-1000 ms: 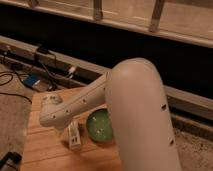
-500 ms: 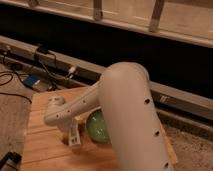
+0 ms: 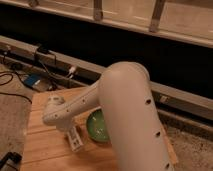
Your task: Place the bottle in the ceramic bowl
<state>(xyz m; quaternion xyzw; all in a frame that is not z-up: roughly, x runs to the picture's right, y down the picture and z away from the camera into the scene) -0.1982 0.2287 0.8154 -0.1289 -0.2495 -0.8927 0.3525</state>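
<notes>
The dark green ceramic bowl [image 3: 97,128] sits on the wooden table [image 3: 45,150], its right side hidden behind my thick white arm [image 3: 127,110]. My gripper [image 3: 75,139] hangs from the wrist just left of the bowl, low over the table. A pale slim shape sits at the gripper. I cannot tell whether it is the bottle or part of the gripper.
The table's left edge [image 3: 29,130] drops to a grey floor with cables and a blue device [image 3: 31,81]. A grey ledge [image 3: 30,50] and a dark wall run behind the table. My arm fills the right of the view.
The arm's thick link has swung slightly left and covers more of the bowl. The gripper has moved down a little beside the bowl.
</notes>
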